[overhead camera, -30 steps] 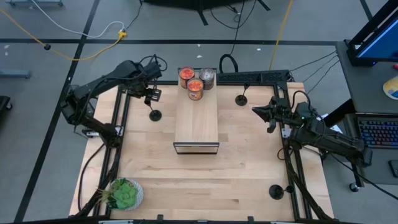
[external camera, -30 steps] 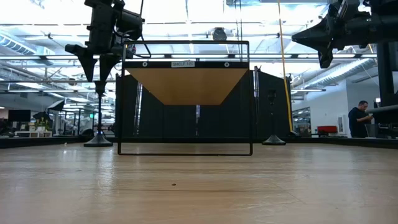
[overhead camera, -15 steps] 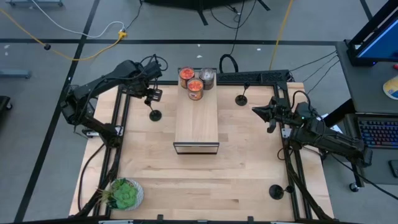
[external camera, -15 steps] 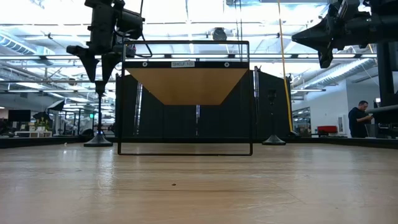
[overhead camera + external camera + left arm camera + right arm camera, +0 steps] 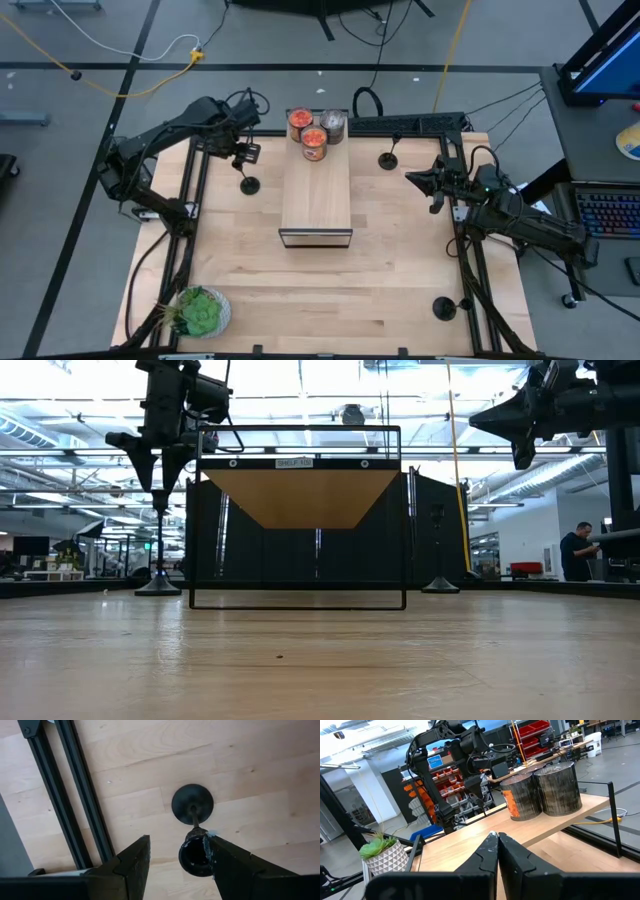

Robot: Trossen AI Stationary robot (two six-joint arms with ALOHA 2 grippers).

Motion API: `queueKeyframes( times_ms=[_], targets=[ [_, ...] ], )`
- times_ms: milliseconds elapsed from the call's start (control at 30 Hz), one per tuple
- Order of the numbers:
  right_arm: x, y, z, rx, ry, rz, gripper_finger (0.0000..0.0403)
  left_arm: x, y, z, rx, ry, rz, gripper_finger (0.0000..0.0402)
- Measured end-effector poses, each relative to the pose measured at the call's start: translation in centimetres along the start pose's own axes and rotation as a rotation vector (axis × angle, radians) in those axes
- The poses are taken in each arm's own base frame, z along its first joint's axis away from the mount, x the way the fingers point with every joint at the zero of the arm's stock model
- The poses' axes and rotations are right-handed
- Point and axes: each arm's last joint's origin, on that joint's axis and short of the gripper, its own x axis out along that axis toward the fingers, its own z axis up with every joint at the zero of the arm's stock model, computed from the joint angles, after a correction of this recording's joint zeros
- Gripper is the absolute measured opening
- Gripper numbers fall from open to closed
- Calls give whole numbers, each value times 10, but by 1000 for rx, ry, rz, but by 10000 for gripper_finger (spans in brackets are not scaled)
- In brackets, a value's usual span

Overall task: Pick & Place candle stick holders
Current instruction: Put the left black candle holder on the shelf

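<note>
Left tool (image 5: 175,857) spread wide around candle stick holder (image 5: 192,805), seemingly not touching.

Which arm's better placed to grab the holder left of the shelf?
Left. The left gripper hangs open directly above that candle stick holder, its cup between the fingers. The right gripper is shut and waits across the shelf, near another holder.

Industrial robotics lab, red parts bins (image 5: 536,731) on racks, strip-lit ceiling (image 5: 320,385), taped concrete floor (image 5: 90,50)
</note>
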Motion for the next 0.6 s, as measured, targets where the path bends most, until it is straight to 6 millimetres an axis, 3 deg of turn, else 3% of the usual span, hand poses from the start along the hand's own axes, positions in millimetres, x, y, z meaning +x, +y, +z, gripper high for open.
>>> queueKeyframes(
  times_ms=[600],
  targets=[
    [0,-1,1,0,-20,-50,4,-10,3,-2,-5,12,25,198]
  ],
)
